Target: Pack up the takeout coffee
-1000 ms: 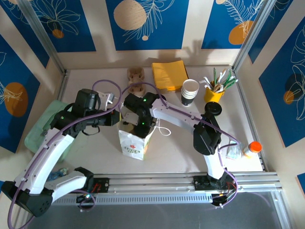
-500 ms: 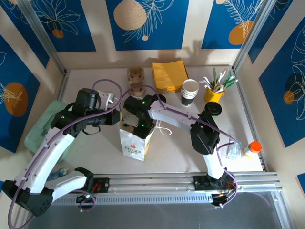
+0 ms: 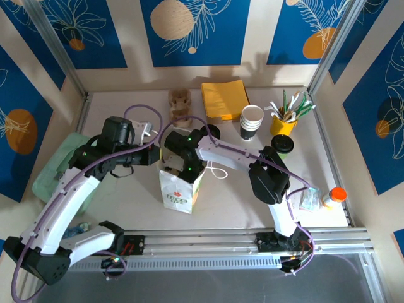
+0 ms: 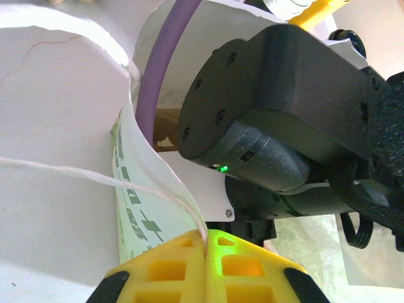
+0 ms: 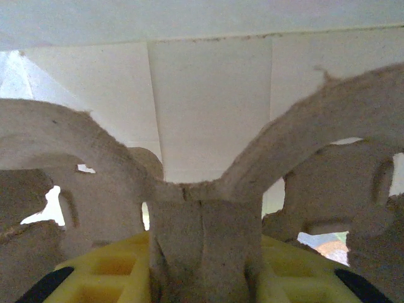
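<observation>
The takeout coffee (image 3: 252, 121) is a nested stack of white cups with dark lower parts, standing at the back right, apart from both grippers. A white paper bag (image 3: 178, 189) stands open at the table's middle. My left gripper (image 3: 158, 156) is shut on the bag's white string handle (image 4: 151, 189), its yellow fingertips (image 4: 170, 268) pressed together. My right gripper (image 3: 186, 165) reaches down into the bag's mouth. It is part open around the middle rib of a brown pulp cup carrier (image 5: 205, 214), with the bag's white inner wall (image 5: 208, 95) right behind it.
Yellow napkins (image 3: 225, 99) and a second pulp carrier (image 3: 180, 101) lie at the back. A yellow cup of stirrers (image 3: 284, 120) and a black lid (image 3: 282, 144) sit right of the cups. An orange-capped bottle (image 3: 334, 196) is at the right edge, a green container (image 3: 53, 167) at the left.
My right wrist has shifted slightly left and lower over the bag's mouth, and the bag has leaned a little with it. The left gripper keeps its hold on the handle.
</observation>
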Motion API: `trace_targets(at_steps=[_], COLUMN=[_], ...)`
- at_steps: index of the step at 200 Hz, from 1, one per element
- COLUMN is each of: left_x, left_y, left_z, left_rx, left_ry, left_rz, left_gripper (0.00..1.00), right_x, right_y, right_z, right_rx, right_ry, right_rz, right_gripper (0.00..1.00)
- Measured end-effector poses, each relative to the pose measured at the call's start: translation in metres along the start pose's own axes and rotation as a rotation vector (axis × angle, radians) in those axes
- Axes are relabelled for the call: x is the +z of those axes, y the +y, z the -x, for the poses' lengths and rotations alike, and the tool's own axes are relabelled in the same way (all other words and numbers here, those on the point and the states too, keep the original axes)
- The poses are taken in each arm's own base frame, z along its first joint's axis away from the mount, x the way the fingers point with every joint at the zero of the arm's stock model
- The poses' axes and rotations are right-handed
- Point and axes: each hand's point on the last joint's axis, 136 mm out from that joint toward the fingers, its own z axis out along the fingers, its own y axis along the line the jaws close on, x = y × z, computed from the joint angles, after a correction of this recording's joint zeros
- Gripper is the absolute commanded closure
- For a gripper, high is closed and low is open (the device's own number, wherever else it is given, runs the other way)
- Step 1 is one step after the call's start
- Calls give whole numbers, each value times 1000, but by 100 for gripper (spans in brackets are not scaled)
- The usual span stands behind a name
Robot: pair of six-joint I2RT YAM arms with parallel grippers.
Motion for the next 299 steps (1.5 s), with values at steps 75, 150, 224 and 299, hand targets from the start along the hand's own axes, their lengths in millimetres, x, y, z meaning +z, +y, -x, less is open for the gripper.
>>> trace_targets(at_steps=[75,150,224,299], left_x=[0,2,0,1], left_y=[-1,-2,-3,-3], left_z=[1,0,0,0], left_rx=[3,6,9,16], left_ry=[-4,-8,-13,-28], left_rz=[-9,-22,-24,-33], left_gripper=[100,100,100,100], right_x=[13,21,37,36], right_y=[0,-1,0,0], right_z=[-2,-3,-9,-8], right_rx=[2,6,21,23], right_ry=[16,19,43,42], right_rz=[8,11,21,21], right_gripper=[68,67,65,62])
